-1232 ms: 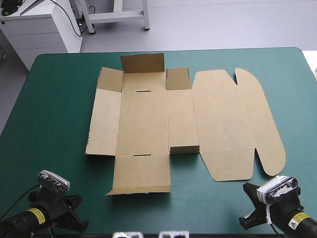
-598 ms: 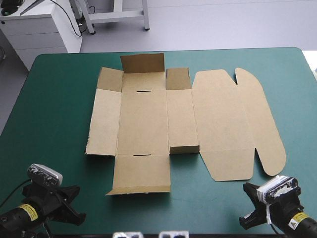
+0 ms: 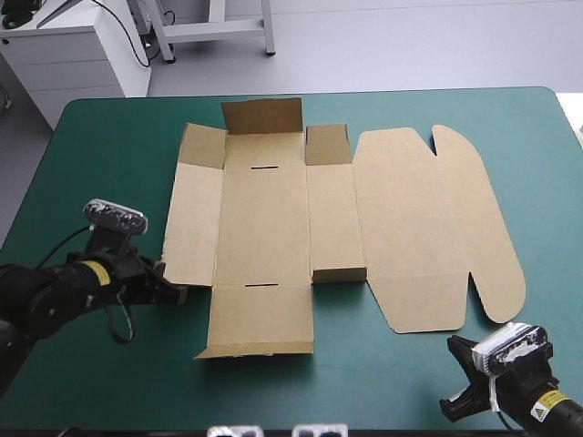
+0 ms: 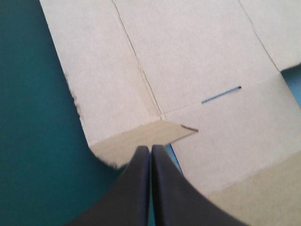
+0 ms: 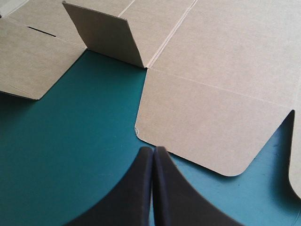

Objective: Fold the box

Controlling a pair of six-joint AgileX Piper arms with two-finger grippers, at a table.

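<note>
The brown box (image 3: 310,218) lies as a flat cut sheet in the middle of the teal-green cover, its rounded lid (image 3: 437,228) spread to the right. My left gripper (image 3: 176,293) is shut, its tip at the near-left corner of the sheet. In the left wrist view the left gripper (image 4: 150,149) hovers above the edge of a small corner flap (image 4: 141,137) that lifts slightly off the cover. My right gripper (image 3: 454,348) is shut near the table's near right corner. The right gripper (image 5: 153,149) hangs over bare cover just short of the lid's near flap (image 5: 207,122).
A back flap (image 3: 262,116) stands up at the sheet's far edge, and a short flap (image 3: 339,273) stands at the near end of the inner right panel. A broad near flap (image 3: 260,319) lies flat between the two grippers.
My left arm has swung from the table's near left corner forward and to the right, up to the box's near-left corner. The right arm and the box have not moved.
</note>
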